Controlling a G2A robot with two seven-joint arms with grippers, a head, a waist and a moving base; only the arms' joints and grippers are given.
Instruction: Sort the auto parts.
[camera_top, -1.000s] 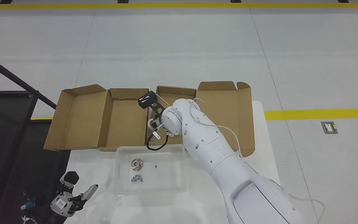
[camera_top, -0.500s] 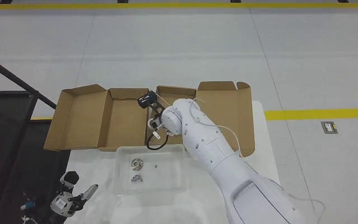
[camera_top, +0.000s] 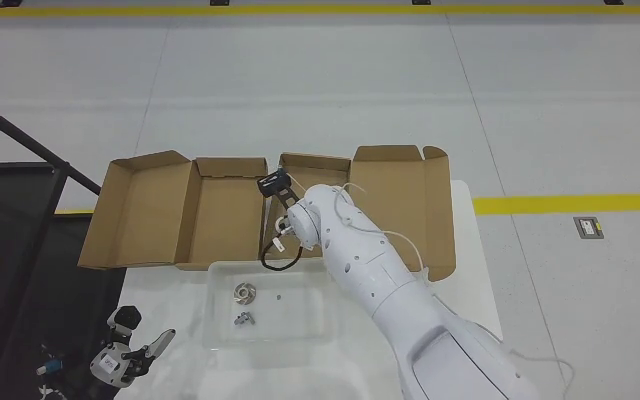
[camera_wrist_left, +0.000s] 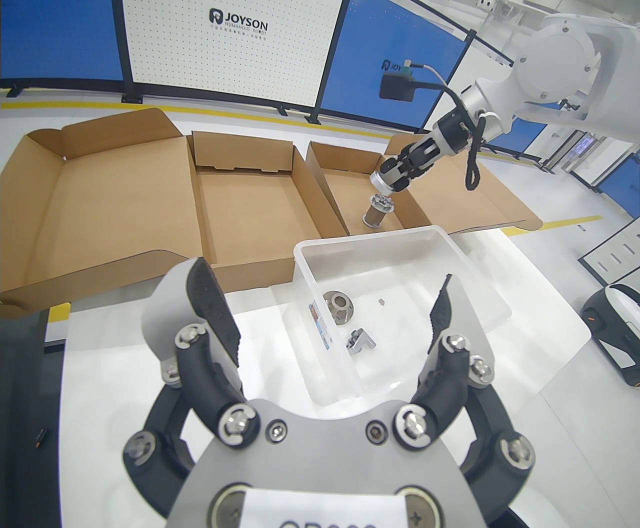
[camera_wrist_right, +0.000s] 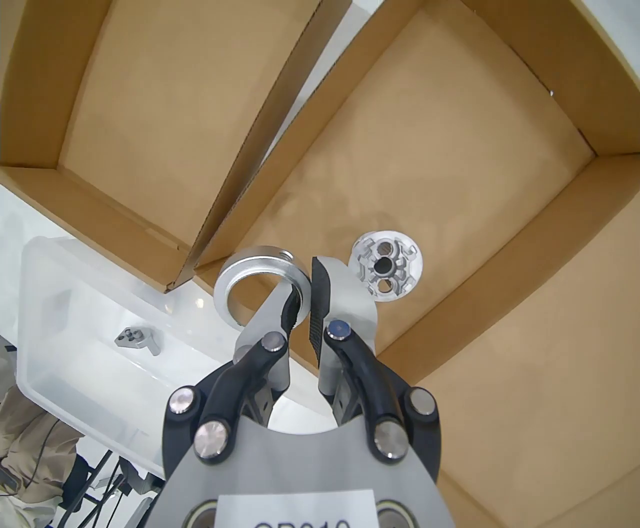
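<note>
Counter (camera_wrist_left: 115, 360) is white and flat. It carries two open cardboard boxes side by side and a clear plastic bin (camera_wrist_left: 371, 235) in front of them. Room behind has a white floor with yellow lines, blue panels and a white pegboard wall.

Right gripper (camera_wrist_right: 306, 290) hangs over the right box (camera_wrist_left: 345, 182), jaws pinching a silver metal ring (camera_wrist_right: 257, 254) by its rim. The ring sticks out sideways from the jaws and sits above the inside of the box, close to the seam between the two boxes. Under the jaws, on the right box floor, a cylindrical mesh part (camera_wrist_left: 377, 214) stands upright with its slotted metal cap facing up. From the left wrist view the ring is just above that cap; cannot tell whether they touch. From the right wrist view the ring is off to one side of the cap, not centred on it.

Left gripper (camera_wrist_left: 324, 280) is at the near left corner of the counter, well apart from the boxes, jaws spread wide and holding nothing.

Left box (camera_wrist_left: 240, 210) has its flaps folded out and shows plain brown floor. The right box's wide flap lies open toward the right side of the counter. The clear plastic bin holds a round flanged hub (camera_wrist_left: 339, 305), a small L-shaped bracket (camera_wrist_left: 361, 341) just beside it, and a tiny dark bit (camera_wrist_left: 381, 301) near the hub, too small to identify.
</note>
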